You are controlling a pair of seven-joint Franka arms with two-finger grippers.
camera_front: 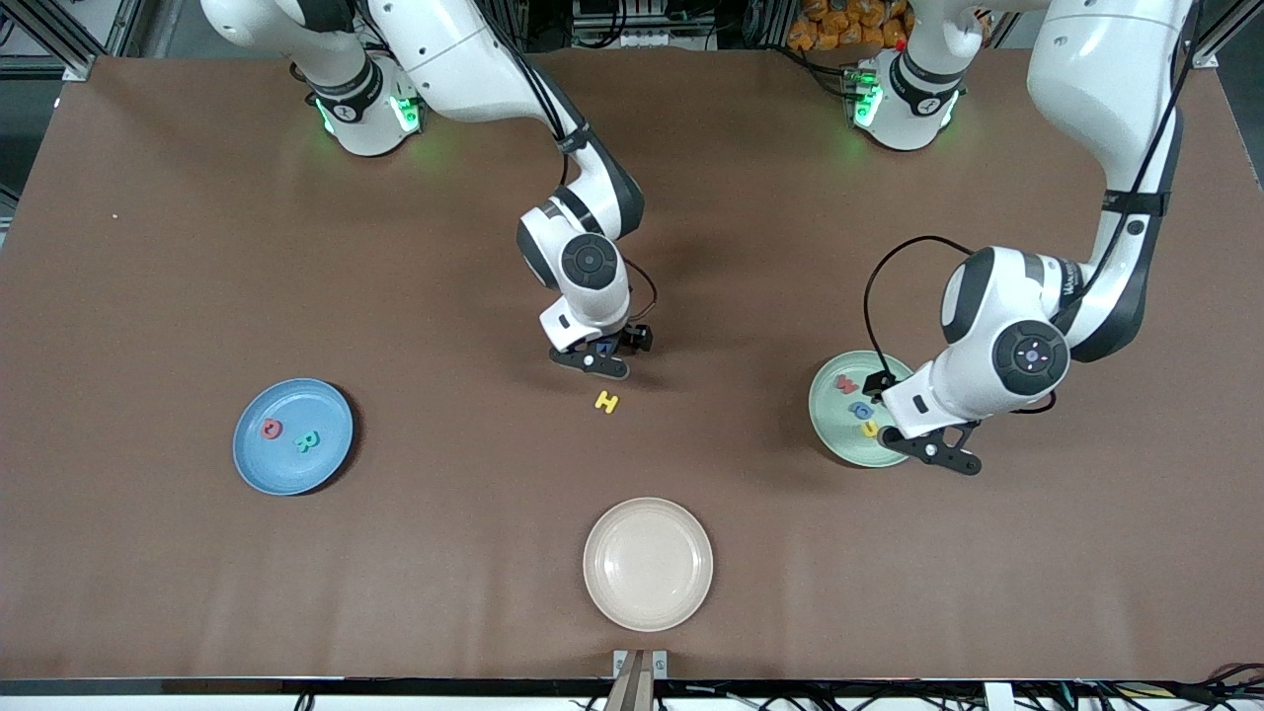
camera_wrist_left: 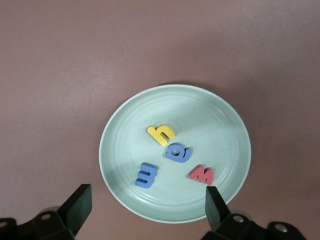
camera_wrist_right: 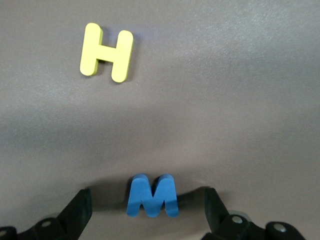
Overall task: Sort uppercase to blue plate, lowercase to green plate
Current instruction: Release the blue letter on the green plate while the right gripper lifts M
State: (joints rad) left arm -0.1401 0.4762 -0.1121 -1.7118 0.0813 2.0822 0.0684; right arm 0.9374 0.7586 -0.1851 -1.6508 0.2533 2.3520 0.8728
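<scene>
The green plate holds the lowercase letters: yellow h, blue a, blue m and red w. My left gripper hangs open and empty over that plate's rim. The blue plate holds a red Q and a green R. At mid-table my right gripper is down low and open. The blue W sits between its fingers, with a gap on each side. The yellow H lies on the table beside it, nearer the camera.
A cream-beige plate with nothing on it sits near the table's front edge, almost straight in front of my right gripper. The brown tabletop between the three plates is bare but for the two letters at my right gripper.
</scene>
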